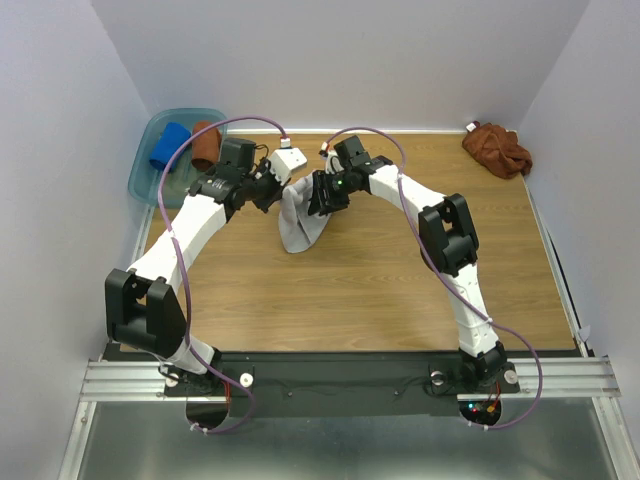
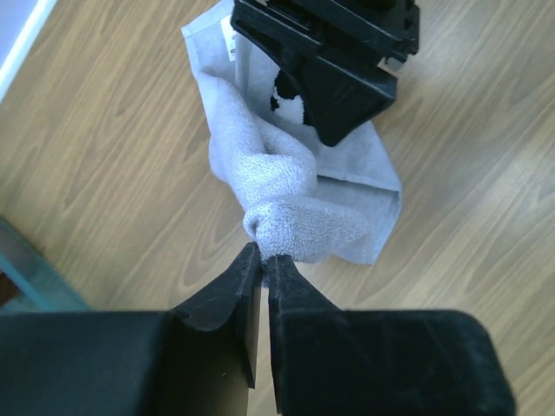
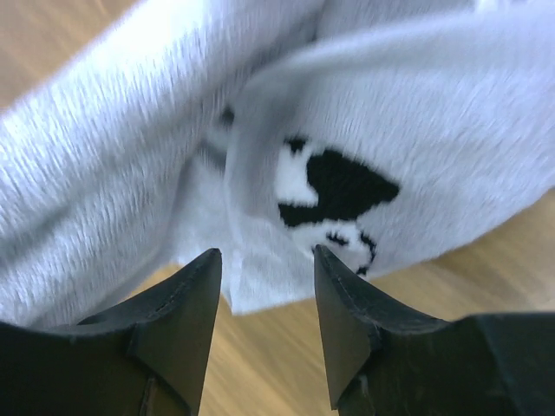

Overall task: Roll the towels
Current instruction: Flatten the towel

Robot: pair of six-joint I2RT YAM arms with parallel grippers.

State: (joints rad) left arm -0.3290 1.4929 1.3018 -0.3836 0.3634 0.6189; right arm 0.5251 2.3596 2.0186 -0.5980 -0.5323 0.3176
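Two grippers are shown at the grey towel (image 1: pixel 303 222), held bunched above the table (image 1: pixel 350 290) toward its far edge: the left gripper (image 2: pixel 263 258) is pinched narrow on a corner, the right gripper (image 3: pixel 264 282) stands parted, gripping nothing. Spreading is judged in hand; a regrasp and flattening come next. The rust-brown towel (image 1: pixel 497 150) lies crumpled at the far right corner.

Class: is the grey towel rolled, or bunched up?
Bunched. The grey towel hangs twisted from the left gripper, its lower end crumpled on the table.
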